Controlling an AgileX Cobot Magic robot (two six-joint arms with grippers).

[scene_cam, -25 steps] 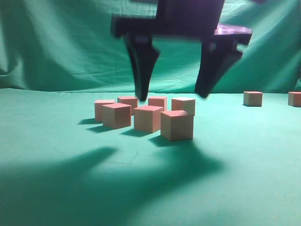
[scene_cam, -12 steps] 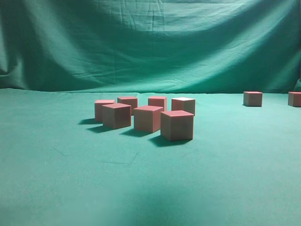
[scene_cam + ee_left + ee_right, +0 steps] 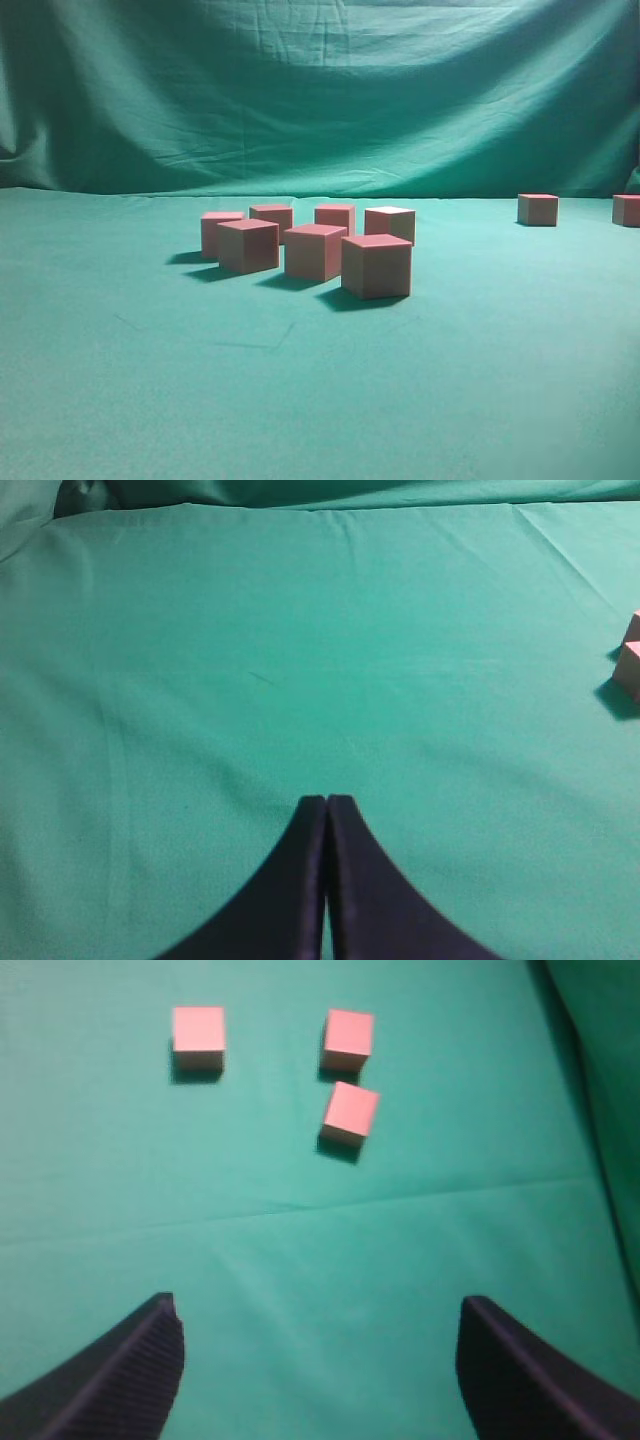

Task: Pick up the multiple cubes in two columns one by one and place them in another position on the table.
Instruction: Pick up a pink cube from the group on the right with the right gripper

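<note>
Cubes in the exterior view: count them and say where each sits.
9 cubes: seven clustered mid-table, two far right. Others may be hidden or off-frame.

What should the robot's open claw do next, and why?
Probably swing the right gripper on toward the cubes at the far right and lower over one. Its jaws stand wide and empty above bare table, three cubes still sit apart, and the left gripper is shut.

Reddish-pink-topped, tan-sided cubes (image 3: pixel 315 251), plain green table (image 3: pixel 320 400) cloth, matching green backdrop (image 3: pixel 320 90), dark ribbed right hand (image 3: pixel 320 1360)
</note>
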